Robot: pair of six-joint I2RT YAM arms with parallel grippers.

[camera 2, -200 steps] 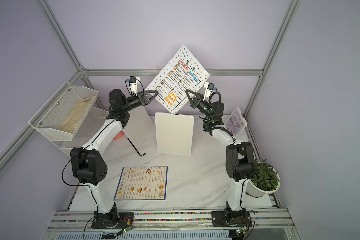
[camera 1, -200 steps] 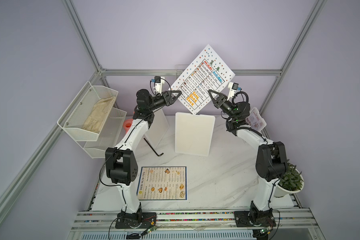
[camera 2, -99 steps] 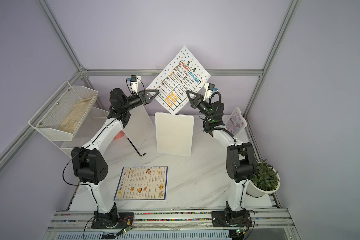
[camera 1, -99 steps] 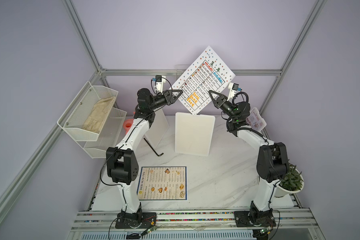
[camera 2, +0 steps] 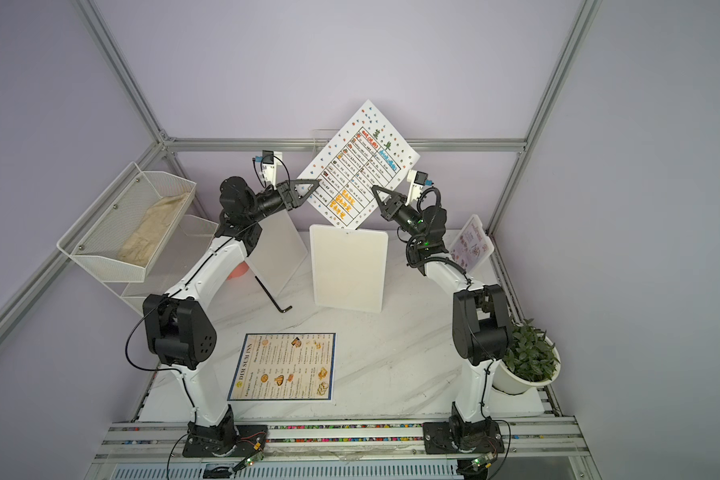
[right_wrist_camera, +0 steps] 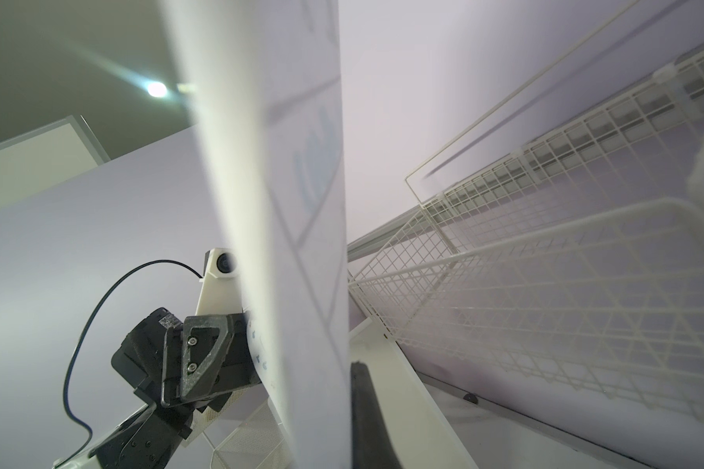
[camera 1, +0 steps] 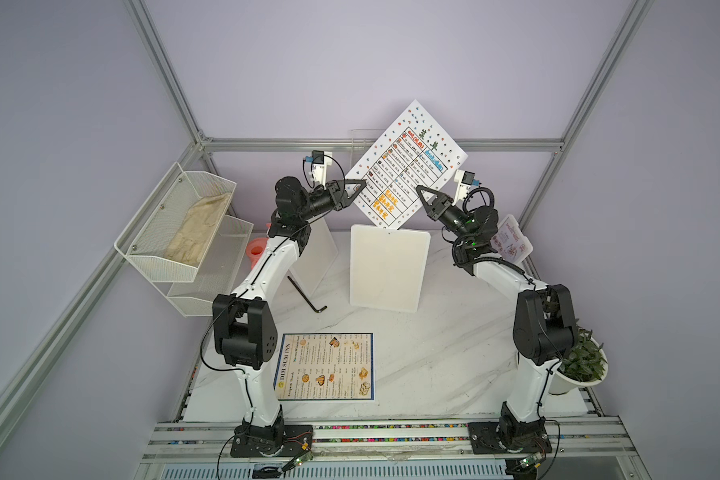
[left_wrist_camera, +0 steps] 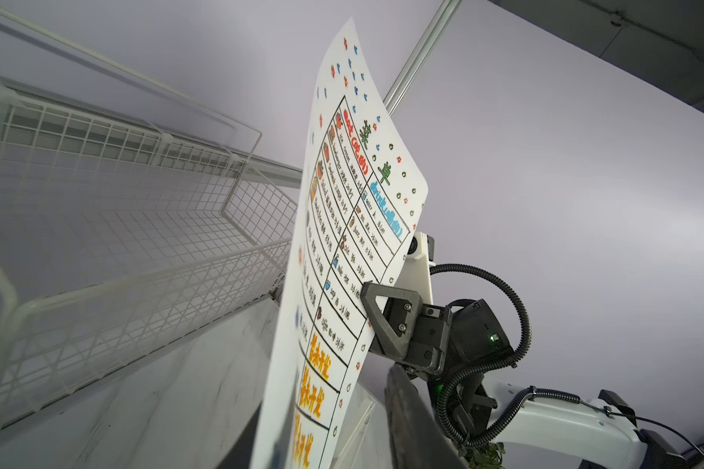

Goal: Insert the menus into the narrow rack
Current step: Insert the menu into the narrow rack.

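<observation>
Right gripper (camera 1: 420, 190): clamped tight on the right edge of the white dotted sheet (camera 1: 406, 166), raised over the far half of the table (camera 1: 454, 365).
Left gripper (camera 1: 360, 183): at the sheet's left edge, fingers a little apart with the paper between them; the left wrist view shows a gap between one finger (left_wrist_camera: 403, 410) and the paper.
Sheet: in the air between the two grippers, tilted with one corner up and its printed face to the near side. In both top views its low corner overlaps the far edge of the white board (camera 1: 387, 270).
Wire rack (left_wrist_camera: 147, 276): beyond the sheet on the far side, clear only in the wrist views; the sheet is outside it.
DIM SUM INN menu (camera 1: 325, 365): flat on the table, near side, left of centre.
Small card (camera 1: 510, 245): far right, behind the right arm, apart from the sheet.
Left wall: mesh shelf (camera 1: 175, 224) with a cloth in it.
Near right: potted plant (camera 1: 582, 361).
</observation>
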